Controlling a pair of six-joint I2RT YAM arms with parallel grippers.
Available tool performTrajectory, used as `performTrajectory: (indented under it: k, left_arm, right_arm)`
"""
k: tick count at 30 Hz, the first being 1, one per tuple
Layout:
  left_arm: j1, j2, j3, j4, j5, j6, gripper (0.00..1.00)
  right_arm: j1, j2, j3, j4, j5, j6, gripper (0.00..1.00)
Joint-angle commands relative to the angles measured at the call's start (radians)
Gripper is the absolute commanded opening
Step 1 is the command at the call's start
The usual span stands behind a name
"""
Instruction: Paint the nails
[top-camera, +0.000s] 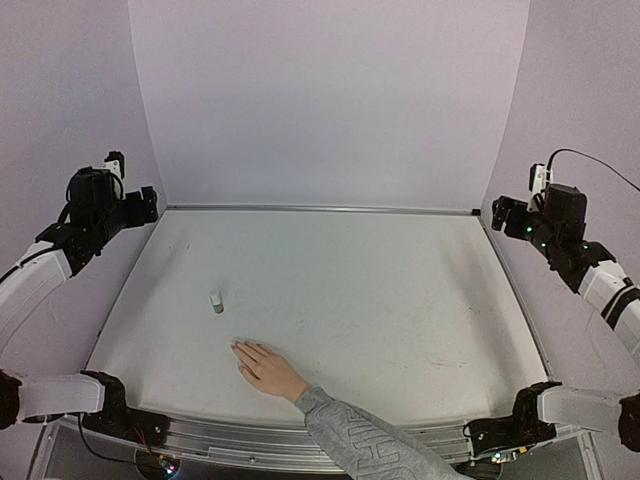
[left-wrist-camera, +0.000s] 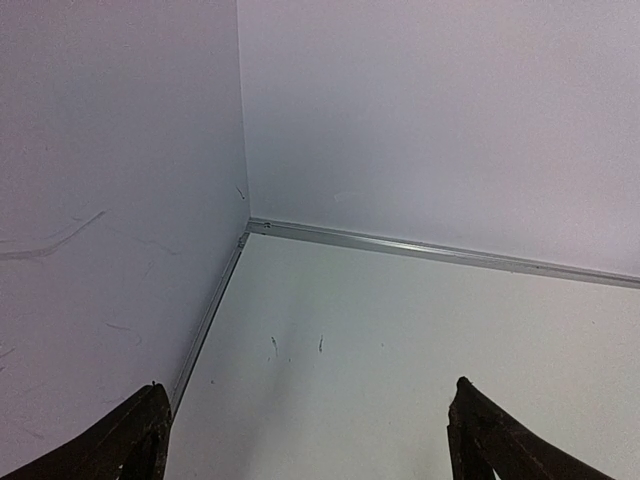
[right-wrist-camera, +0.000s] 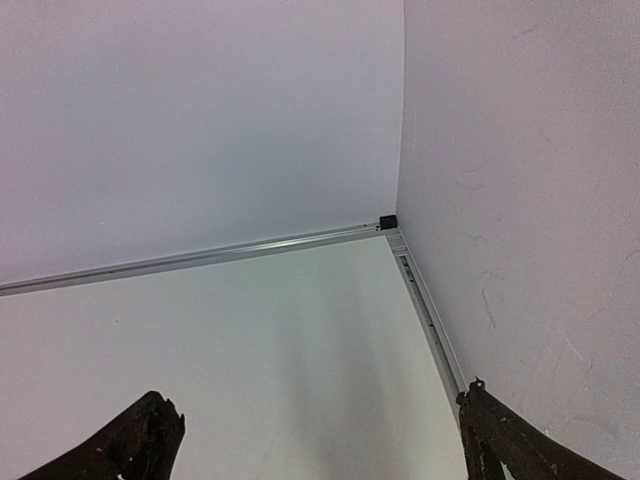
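A light-skinned hand (top-camera: 266, 369) with a grey patterned sleeve (top-camera: 360, 440) lies flat on the white table near the front edge, fingers pointing left and away. Its nails (top-camera: 238, 347) are too small to make out. My left gripper (top-camera: 150, 205) hangs high at the far left, well away from the hand; in the left wrist view it (left-wrist-camera: 308, 400) stands open over bare table. My right gripper (top-camera: 497, 215) is raised at the far right, also open (right-wrist-camera: 312, 400) with nothing between its fingers.
A small white-and-green bottle (top-camera: 216, 300) stands upright on the table (top-camera: 380, 290), a little beyond the fingertips. White walls close in the back and both sides, with a metal rail (top-camera: 320, 209) along the back edge.
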Motion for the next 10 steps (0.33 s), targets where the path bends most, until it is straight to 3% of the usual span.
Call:
performTrajectory:
  k: [1, 10]
  left_arm:
    - [0.006, -0.043, -0.010, 0.070, 0.026, 0.030, 0.98]
    - [0.006, -0.056, -0.015, 0.081, 0.068, 0.019, 0.98]
  right_arm:
    - [-0.029, -0.034, -0.002, 0.065, -0.054, 0.001, 0.98]
    - [-0.028, -0.079, -0.020, 0.103, -0.087, -0.002, 0.98]
